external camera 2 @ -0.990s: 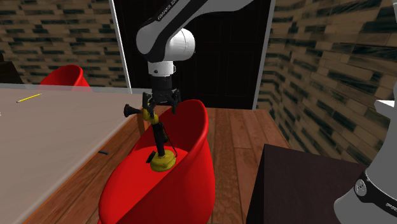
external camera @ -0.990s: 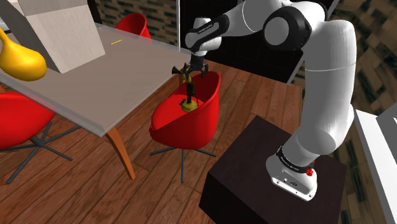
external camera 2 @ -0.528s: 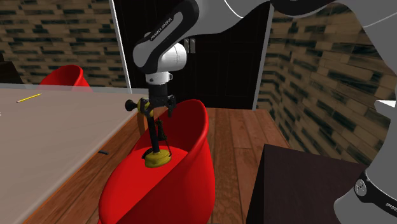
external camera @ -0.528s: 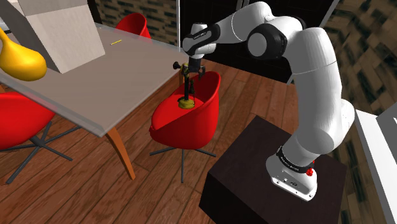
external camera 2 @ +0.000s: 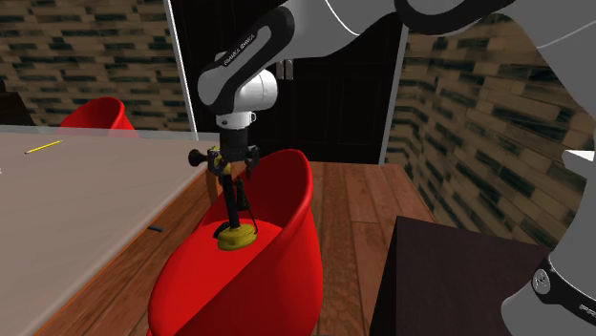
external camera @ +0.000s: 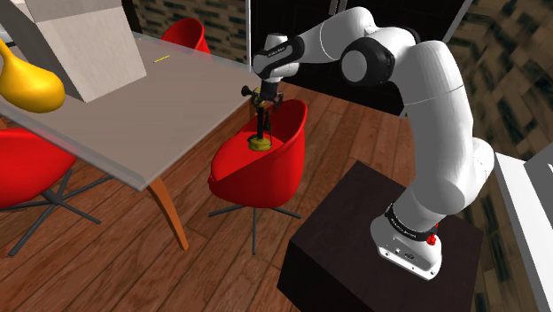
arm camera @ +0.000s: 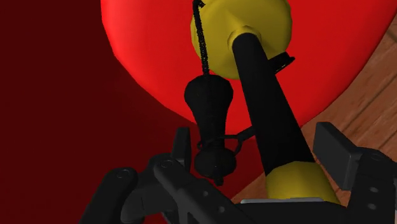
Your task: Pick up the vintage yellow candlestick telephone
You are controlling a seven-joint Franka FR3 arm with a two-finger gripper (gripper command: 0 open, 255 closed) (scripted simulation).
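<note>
**Robot gripper (external camera 2: 235,164) at the top of a candlestick telephone (arm camera: 267,108) in a red chair (external camera 2: 287,248)**

A white robot arm (external camera: 443,115) reaches from its dark stand (external camera: 354,239) over the red chair, which is just beside a grey table (external camera: 133,106) on a wooden floor (external camera: 115,266). The telephone stands nearly upright in the chair. It has a round yellow base down in the seat, a thin black stem, and a yellow section at the top. A black earpiece (arm camera: 208,102) hangs on a hook beside the stem, with a black cord (arm camera: 200,38) running toward the base. The black gripper points down around the telephone's top end. Whether it is pinching the telephone or only spread about it cannot be told. Farther along the table are a rounded yellow object (external camera: 27,84) and a pale grey box (external camera: 84,40).
</note>
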